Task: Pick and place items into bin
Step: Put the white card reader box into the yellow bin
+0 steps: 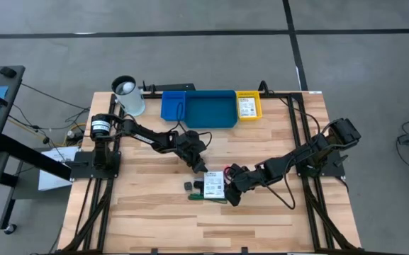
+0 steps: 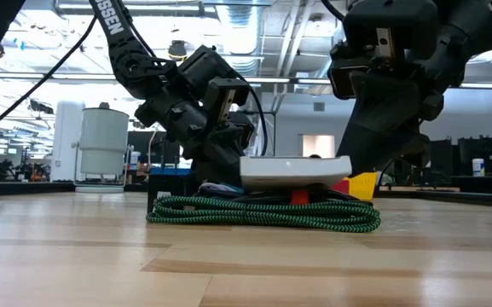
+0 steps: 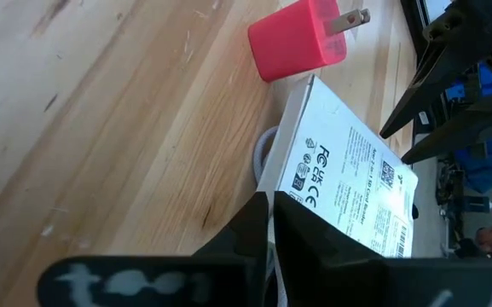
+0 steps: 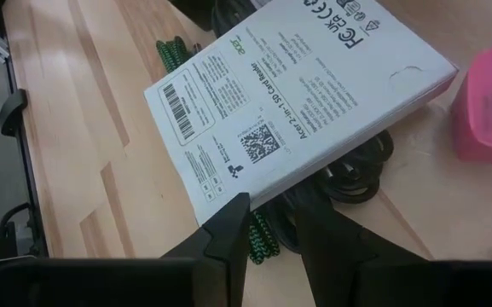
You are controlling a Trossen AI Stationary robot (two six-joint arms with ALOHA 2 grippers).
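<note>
One white box (image 1: 214,184) with printed labels is lying near the middle of the wooden desk (image 1: 154,219), and a few other things are placed close to it. It is resting on top of one coil of green braided cable (image 2: 263,213) and one bundle of black cable (image 4: 348,175), so it is sitting raised off the desk. One pink-red plug cube (image 3: 298,39) with two metal prongs is sitting just beside one corner of the box. One small black block (image 1: 188,186) is lying near the box on the side away from the right arm.

The left gripper (image 1: 198,165) is hovering at the box's edge facing the bins, its jaws nearly together with only a thin gap, holding nothing. The right gripper (image 1: 234,185) is reaching the box's right edge, its jaws slightly apart, the box edge just in front of them.

Beyond the box, at the desk's far edge, are standing two blue bins (image 1: 211,110), one yellow bin (image 1: 248,106) and one white cup (image 1: 128,95).
</note>
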